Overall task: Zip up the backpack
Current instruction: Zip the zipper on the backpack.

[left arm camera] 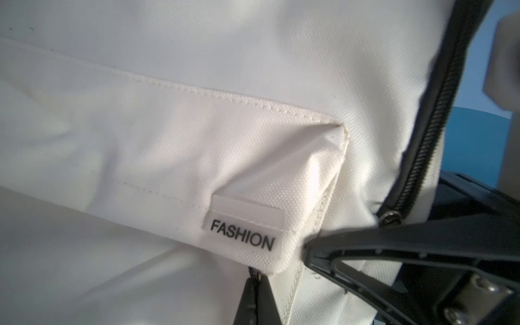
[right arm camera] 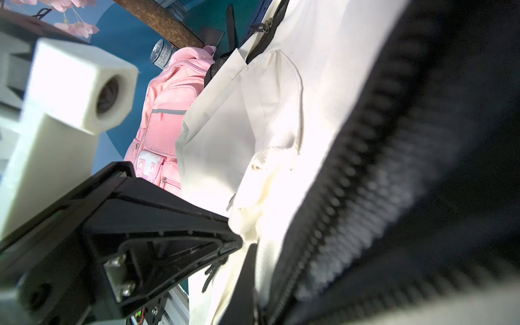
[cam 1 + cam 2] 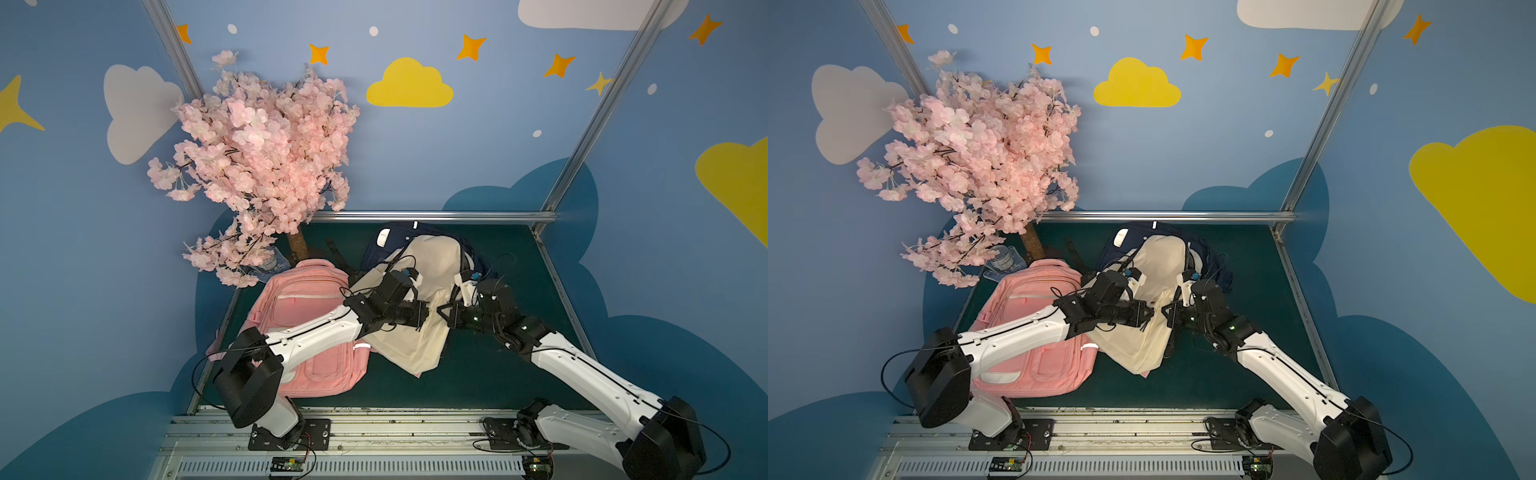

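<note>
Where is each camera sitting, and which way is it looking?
Top views: high overhead, facing down over the table, cream backpack and pink backpack; left arm and right arm show.
Left wrist: on the left arm, close against the FASHION label; left pincer shows.
Right wrist: on the right arm, looking along the black zipper; right pincer shows.
Shared: both wrist views catch the cream backpack and right pincer.
</note>
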